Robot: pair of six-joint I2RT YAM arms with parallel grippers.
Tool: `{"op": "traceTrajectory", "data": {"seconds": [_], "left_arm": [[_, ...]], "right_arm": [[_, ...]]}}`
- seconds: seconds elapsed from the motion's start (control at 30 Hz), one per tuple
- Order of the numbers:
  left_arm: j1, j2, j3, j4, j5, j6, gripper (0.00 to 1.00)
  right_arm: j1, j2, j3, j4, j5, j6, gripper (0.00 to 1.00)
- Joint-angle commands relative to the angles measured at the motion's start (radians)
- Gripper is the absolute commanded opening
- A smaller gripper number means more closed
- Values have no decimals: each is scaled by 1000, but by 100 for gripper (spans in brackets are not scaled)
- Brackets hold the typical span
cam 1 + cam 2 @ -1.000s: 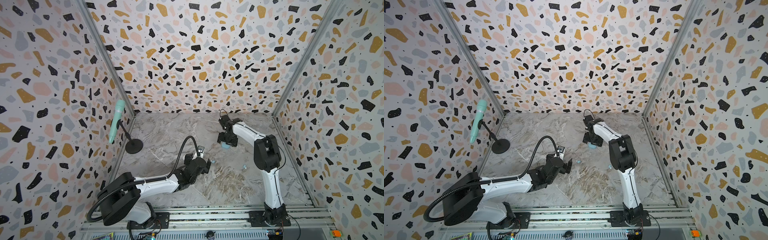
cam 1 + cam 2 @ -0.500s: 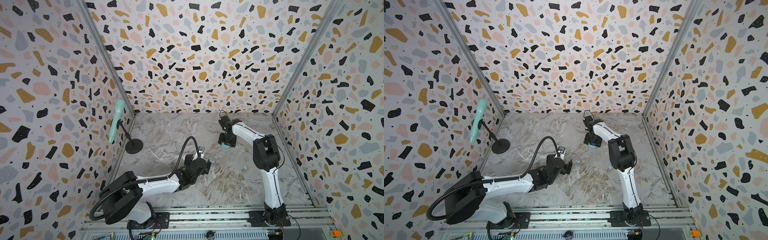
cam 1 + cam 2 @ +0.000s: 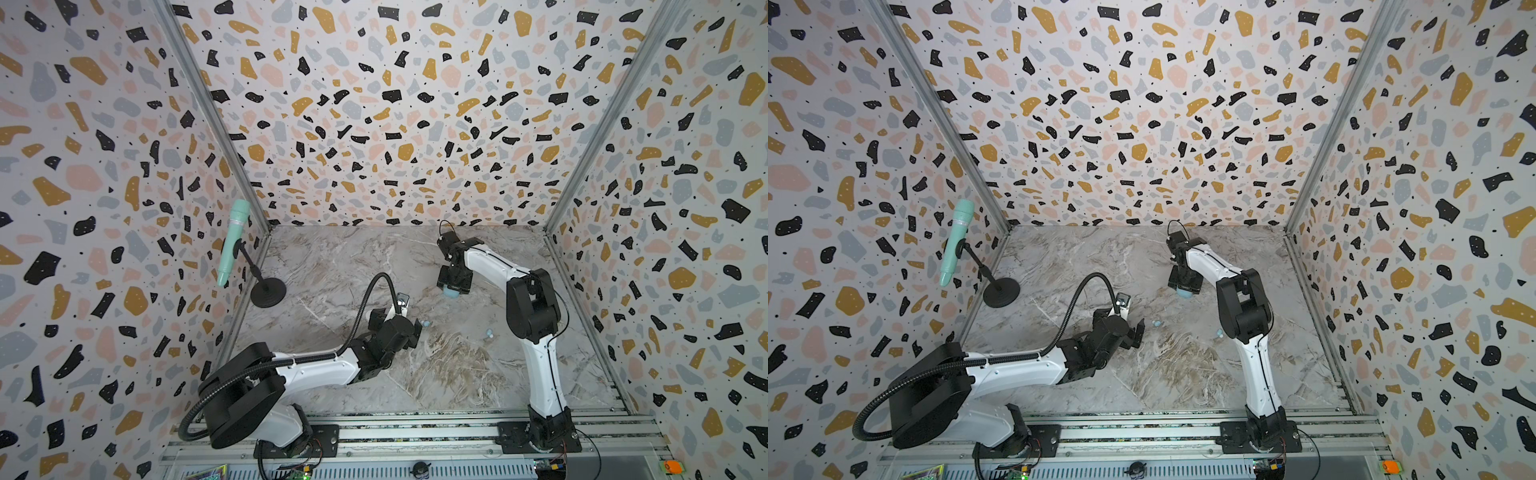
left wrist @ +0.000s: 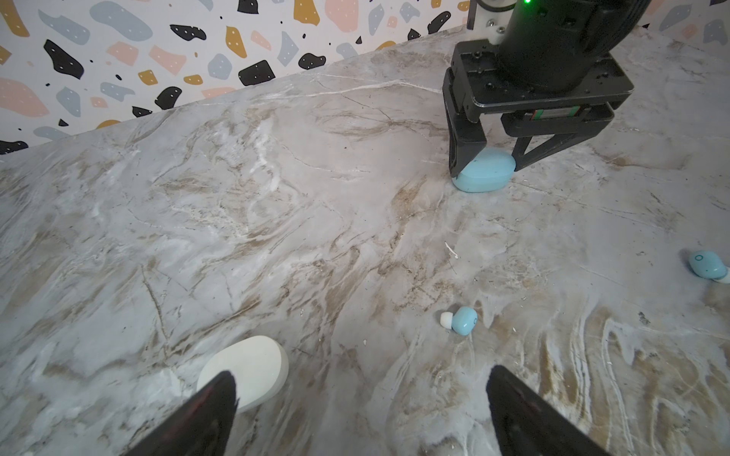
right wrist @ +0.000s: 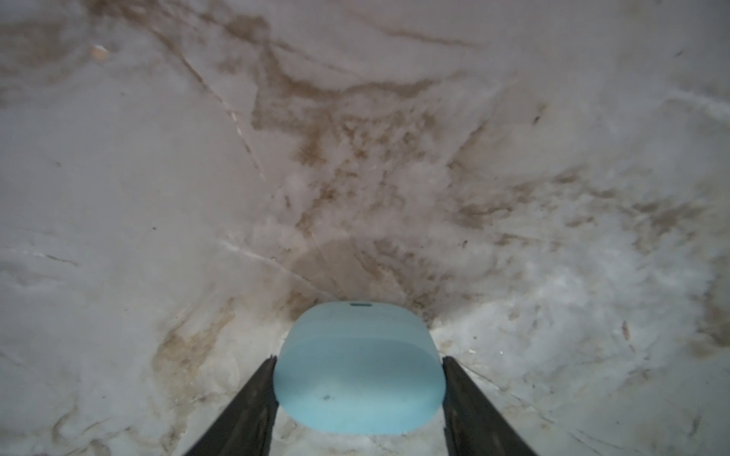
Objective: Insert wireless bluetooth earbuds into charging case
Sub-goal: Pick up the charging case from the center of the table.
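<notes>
Between the right gripper (image 4: 486, 169) fingers: blue case (image 5: 357, 375), clamped on both sides, sitting on table (image 4: 276, 197). Jaws of left gripper (image 4: 361, 373) spread wide; white case (image 4: 253, 365) right at one fingertip, blue earbud (image 4: 463, 320) just ahead, second blue earbud (image 4: 707, 265) farther out, beyond the other finger.

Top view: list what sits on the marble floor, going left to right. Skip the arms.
mint microphone on its stand → light blue earbud → light blue charging case → second light blue earbud
</notes>
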Motion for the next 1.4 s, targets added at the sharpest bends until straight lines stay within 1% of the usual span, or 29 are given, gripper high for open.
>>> {"op": "traceTrajectory", "data": {"seconds": [0.0,0.2,0.53,0.57,0.73,0.8,0.87,0.9,0.97,1.1,1.27,1.37], "left_arm": [[-7,3,2,18,-17,-9,100],[-7,6,5,18,-17,-10,100],[-7,2,8,17,-23,-9,100],[-7,0,6,17,-25,-8,100],[-7,-9,5,12,-28,-5,100],[-7,-17,7,8,-34,-2,100],[-7,-34,6,4,-36,3,100],[-7,-44,4,2,-33,9,100],[-7,-72,-4,0,-24,27,100],[-8,-147,-18,-3,-19,47,100],[-7,-276,-64,73,24,45,100],[-8,-351,-67,74,121,153,100]], "right_arm": [[-3,-8,-21,-6,-10,-4,66],[-4,-12,-36,4,-15,-5,66],[-5,-32,-56,25,-16,-9,61],[-4,-33,-61,27,-16,-10,60],[-3,-61,-97,62,-33,-16,42],[-1,-74,-109,74,-39,-24,26],[4,-89,-123,90,-49,-34,12],[7,-100,-135,100,-58,-40,6],[11,-123,-160,123,-79,-51,0],[26,-217,-251,212,-123,-85,0],[46,-358,-375,323,-202,-123,0],[52,-445,-460,398,-294,-145,0]]}}
